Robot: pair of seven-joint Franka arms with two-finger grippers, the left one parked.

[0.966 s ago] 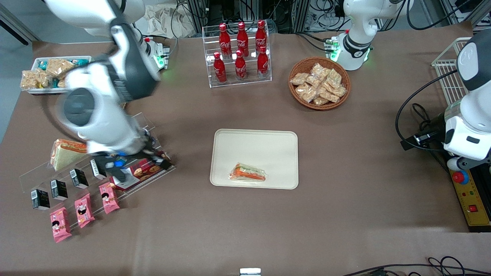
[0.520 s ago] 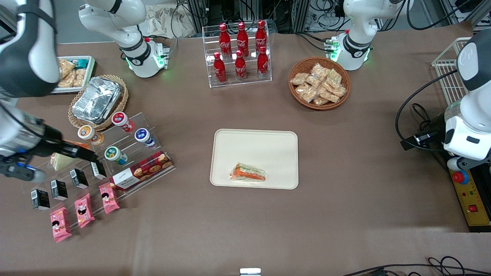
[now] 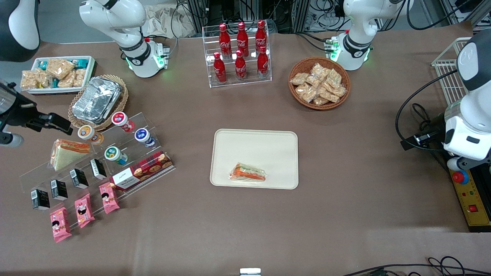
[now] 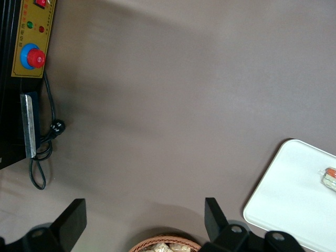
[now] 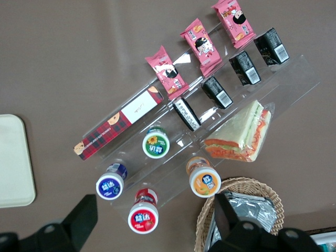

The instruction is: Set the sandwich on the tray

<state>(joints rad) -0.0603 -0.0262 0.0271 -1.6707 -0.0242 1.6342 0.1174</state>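
With the sandwich [image 3: 247,173] lying flat on the tray [image 3: 268,142], the gripper [image 3: 57,123] is hovering wide open and empty over the working arm's end of the bench [image 3: 245,226], apparently finished.

Sandwich [image 3: 247,172] laid on tray [image 3: 261,145].
The gripper [image 3: 57,124] is held high at the working arm's end, above the stepped rack [image 3: 126,153].

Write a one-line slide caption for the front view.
Clear-wrapped triangular sandwich with orange and green filling lies on the cream rectangular tray; the right arm's open pincer hovers above the clear acrylic snack rack.
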